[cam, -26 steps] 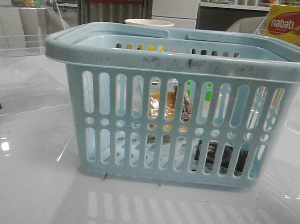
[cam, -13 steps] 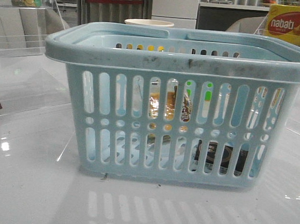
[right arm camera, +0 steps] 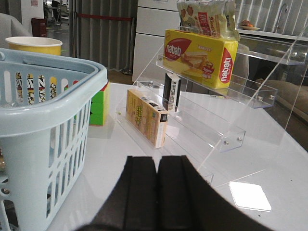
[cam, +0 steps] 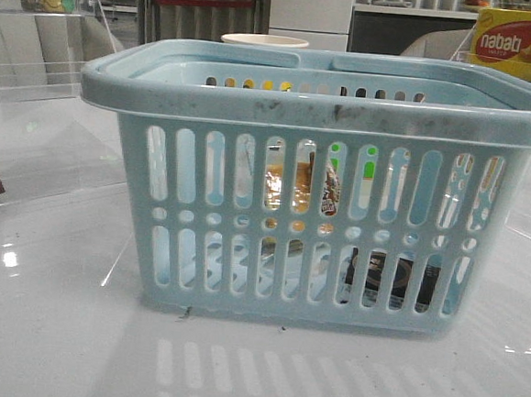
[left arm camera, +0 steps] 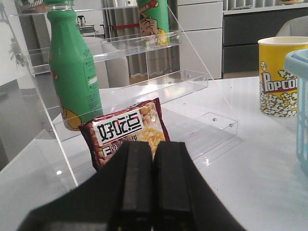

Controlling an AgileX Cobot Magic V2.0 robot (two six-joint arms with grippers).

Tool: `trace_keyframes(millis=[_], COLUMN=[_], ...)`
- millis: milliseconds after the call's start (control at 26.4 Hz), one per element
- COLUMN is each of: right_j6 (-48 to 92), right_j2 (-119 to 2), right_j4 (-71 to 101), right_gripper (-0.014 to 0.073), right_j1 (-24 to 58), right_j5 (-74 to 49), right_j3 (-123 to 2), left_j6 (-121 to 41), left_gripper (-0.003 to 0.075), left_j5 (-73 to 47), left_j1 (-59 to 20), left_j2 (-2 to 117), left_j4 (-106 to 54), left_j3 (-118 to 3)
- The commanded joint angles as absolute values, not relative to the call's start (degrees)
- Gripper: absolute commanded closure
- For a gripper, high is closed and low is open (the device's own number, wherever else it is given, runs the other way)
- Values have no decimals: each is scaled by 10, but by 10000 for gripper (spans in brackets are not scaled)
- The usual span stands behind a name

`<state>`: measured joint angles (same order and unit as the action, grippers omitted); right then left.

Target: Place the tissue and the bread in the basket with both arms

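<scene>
Task apparently finished, or all but. Basket standing mid-table, square to the front camera. Through its slots, bread visible inside: golden slices in clear wrap, propped upright near the middle, dark label edge showing. Tissue lying low on the basket floor toward the right side, a dark pack with pale markings, seen only in strips between the bars. Both items well within the walls, nothing hanging over the rim.

Neither arm present in the front view. Left gripper drawn off to the left side, fingers pressed together with nothing between them, aimed at a brown snack bag and a green bottle on the clear shelf; popcorn cup standing beyond, next to the basket edge. Right gripper likewise closed and empty, hovering beside the basket's right wall, facing a clear rack with a nabati box and a small carton.

Nothing left to pick up, judging by the contents. Remaining work, at most: parking both arms. Exact lie of the tissue hard to tell through the slots; bread possibly leaning, not flat.
</scene>
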<state>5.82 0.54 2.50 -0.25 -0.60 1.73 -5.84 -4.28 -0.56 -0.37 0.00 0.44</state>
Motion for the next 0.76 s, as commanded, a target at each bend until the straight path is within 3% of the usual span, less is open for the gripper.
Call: trace_keyframes(millis=[0,718], right_j6=[64,64], right_j2=[17,17], right_j4=[26,26], right_gripper=[539,539], right_j1=[-3,14], right_j5=[50,50], right_j3=[17,17], left_j6=[-52,-52], left_gripper=[629,629], left_j5=[10,10], left_j1=[-9,-9], left_j2=[-13,-13], left_j4=[0,0], left_j3=[5,5])
